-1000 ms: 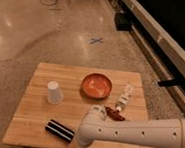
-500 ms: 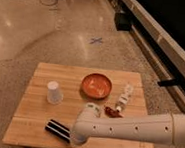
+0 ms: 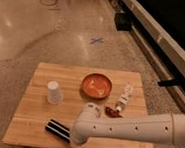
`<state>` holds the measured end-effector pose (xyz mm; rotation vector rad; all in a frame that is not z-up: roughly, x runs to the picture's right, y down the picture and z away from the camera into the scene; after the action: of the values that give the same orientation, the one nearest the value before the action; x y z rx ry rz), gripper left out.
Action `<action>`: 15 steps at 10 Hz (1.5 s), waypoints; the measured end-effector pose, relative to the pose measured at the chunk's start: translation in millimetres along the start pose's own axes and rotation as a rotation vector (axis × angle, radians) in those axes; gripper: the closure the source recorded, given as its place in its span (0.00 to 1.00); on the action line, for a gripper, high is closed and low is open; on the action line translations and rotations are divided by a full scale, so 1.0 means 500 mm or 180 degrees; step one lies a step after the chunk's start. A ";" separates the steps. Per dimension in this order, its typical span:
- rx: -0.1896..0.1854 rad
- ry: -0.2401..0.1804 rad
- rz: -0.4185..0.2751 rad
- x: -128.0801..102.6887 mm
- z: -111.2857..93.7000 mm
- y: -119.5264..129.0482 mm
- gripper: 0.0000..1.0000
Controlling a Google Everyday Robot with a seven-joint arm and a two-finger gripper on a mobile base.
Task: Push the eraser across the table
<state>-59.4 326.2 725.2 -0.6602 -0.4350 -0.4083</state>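
Table (image 3: pixel 35 79) had the arm (image 3: pixel 140 128) reaching in from the right across its near side. Orange bowl (image 3: pixel 96 85) sat far-centre w/ a white cup (image 3: pixel 54 92) to its left; eraser (image 3: pixel 58 129) lay flat by the near-left edge. Gripper (image 3: pixel 72 136) was low at the eraser's right end, touching or just beside it, couldn't tell which; whether it was apart or together, couldn't tell.

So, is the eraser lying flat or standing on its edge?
Flat: the eraser lies with its broad face up on the table, close beside the end effector.
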 end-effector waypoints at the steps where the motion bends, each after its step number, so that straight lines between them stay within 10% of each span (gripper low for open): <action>1: 0.0019 -0.0005 0.0004 0.006 0.000 -0.001 1.00; 15: 0.0161 -0.0044 -0.0528 -0.056 0.053 -0.112 1.00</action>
<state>-116.9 309.8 757.5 -0.5799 -0.5135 -0.5483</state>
